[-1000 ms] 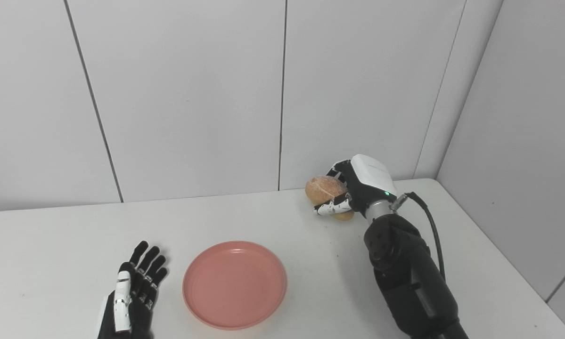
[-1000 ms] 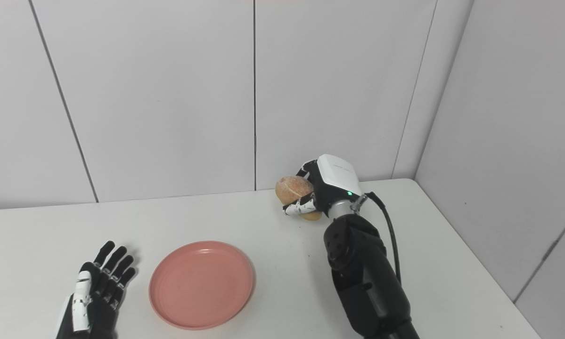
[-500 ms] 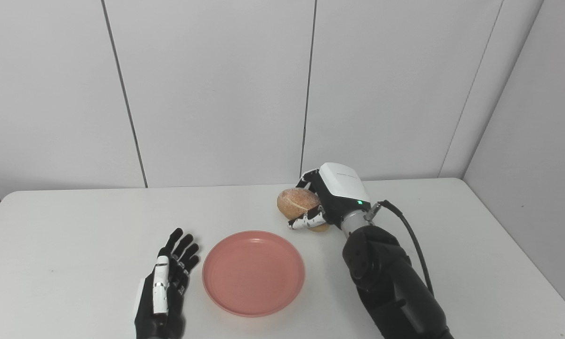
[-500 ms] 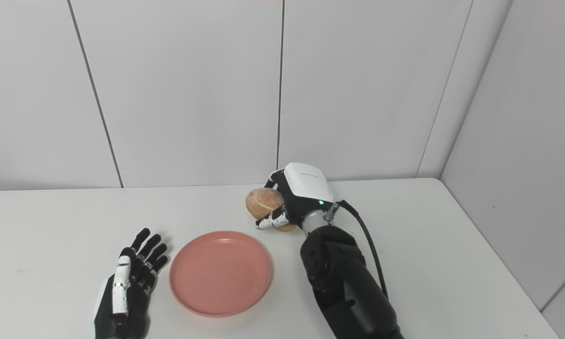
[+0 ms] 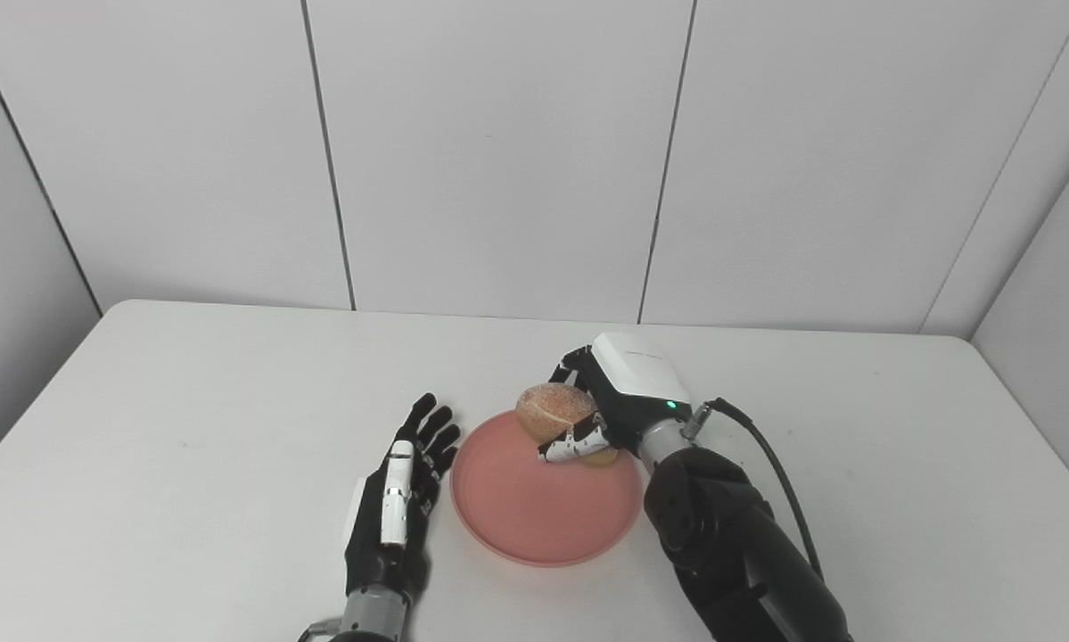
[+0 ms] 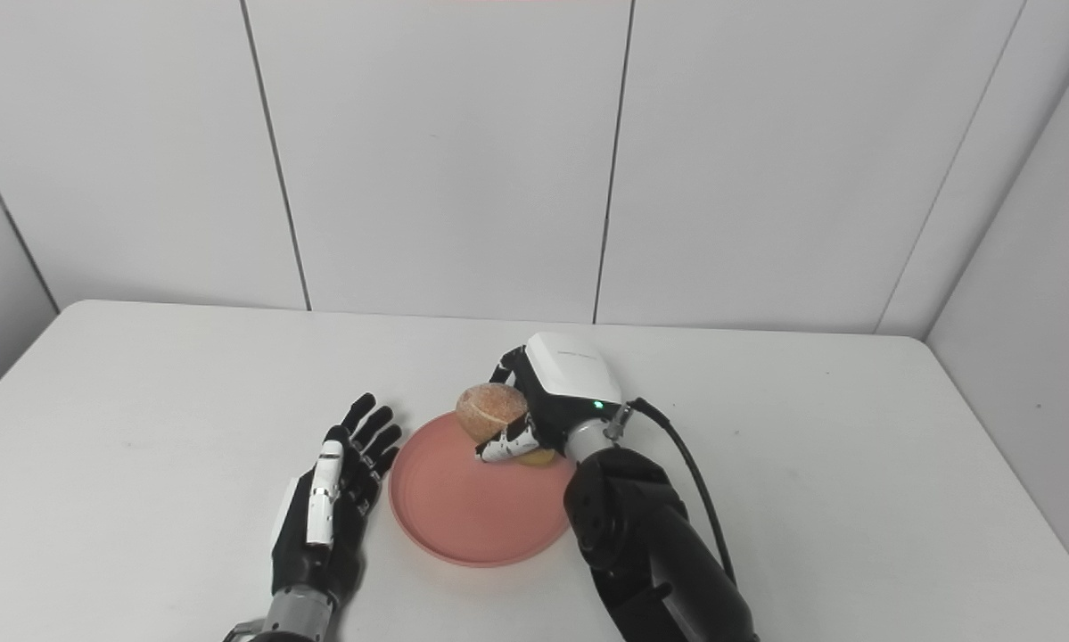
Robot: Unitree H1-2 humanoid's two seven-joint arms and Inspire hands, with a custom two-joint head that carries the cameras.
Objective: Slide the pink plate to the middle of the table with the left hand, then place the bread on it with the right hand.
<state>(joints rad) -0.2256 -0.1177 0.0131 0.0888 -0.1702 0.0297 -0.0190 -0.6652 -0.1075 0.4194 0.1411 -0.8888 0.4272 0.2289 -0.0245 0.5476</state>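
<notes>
Under my right hand (image 5: 619,406) sits the pink plate (image 5: 534,513), and my fingers are wrapped around the round bread roll (image 5: 552,412), holding it over the plate's far edge. Just left of the plate my left hand (image 5: 396,495) lies flat on the white table (image 5: 186,428), fingers spread, holding nothing

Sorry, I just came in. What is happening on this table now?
A humanoid robot is serving bread. Its right hand is shut on a round bread roll and holds it over the far part of the pink plate; the roll is not released yet. The left hand lies open on the white table, just beside the plate's left rim, holding nothing. Whether the roll already touches the plate I cannot tell.
</notes>
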